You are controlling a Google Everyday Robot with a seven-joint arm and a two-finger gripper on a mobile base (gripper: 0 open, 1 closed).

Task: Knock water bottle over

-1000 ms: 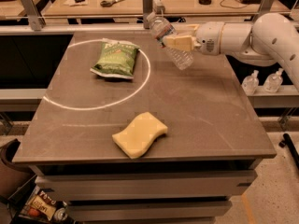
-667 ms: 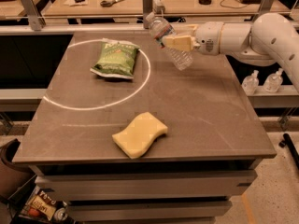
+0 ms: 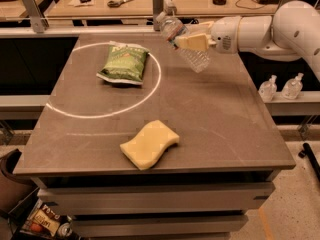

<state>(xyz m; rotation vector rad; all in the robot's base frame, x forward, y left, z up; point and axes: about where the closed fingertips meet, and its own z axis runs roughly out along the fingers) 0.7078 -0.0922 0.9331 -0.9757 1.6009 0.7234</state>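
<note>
Grey worktop [image 3: 225, 134], far edge: the water bottle [image 3: 198, 59] leaned steeply, cap toward the back rail, with the robot's tool [image 3: 194, 41] across its middle.
The tool was clamped on it. A clean topple likely needed a sideways push, clear of the green snack bag [image 3: 122, 63].

Water bottle [image 3: 198, 59]: clear ribbed plastic, white cap. Tilted, cap pointing far-left, near the far edge of the table [image 3: 225, 134]. The gripper [image 3: 181, 40] clasps it mid-body.
</note>
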